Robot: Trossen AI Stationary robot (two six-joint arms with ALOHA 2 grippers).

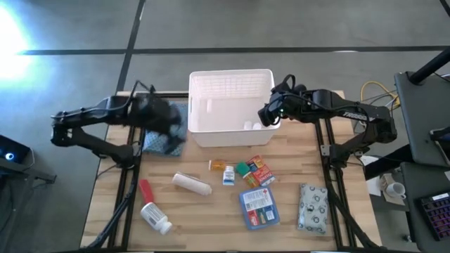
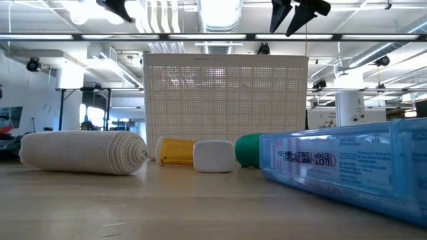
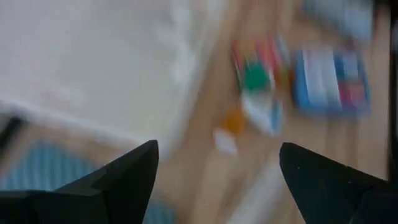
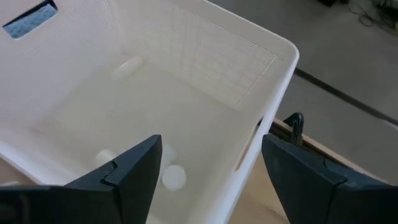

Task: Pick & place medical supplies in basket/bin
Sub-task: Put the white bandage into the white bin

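The white slotted basket (image 1: 230, 105) stands at the table's far middle. My right gripper (image 1: 267, 116) hovers open over its right end, looking down into it (image 4: 211, 168); three small white items (image 4: 174, 176) lie on the basket floor. My left gripper (image 1: 172, 121) is open over the blue cloth (image 1: 163, 139), left of the basket, with empty fingers (image 3: 217, 168). On the table lie the white roll (image 1: 192, 183), red tube (image 1: 145, 190), white pill bottle (image 1: 156, 218), small bottles, small coloured box (image 1: 254, 171), flat blue pack (image 1: 258, 207) and patterned pouch (image 1: 313, 207).
In the low view the roll (image 2: 83, 152), an orange pill bottle, a white-capped bottle (image 2: 213, 155) and the blue pack (image 2: 347, 167) line up in front of the basket (image 2: 225, 107). Bare wood lies along the table's near edge and far right corner.
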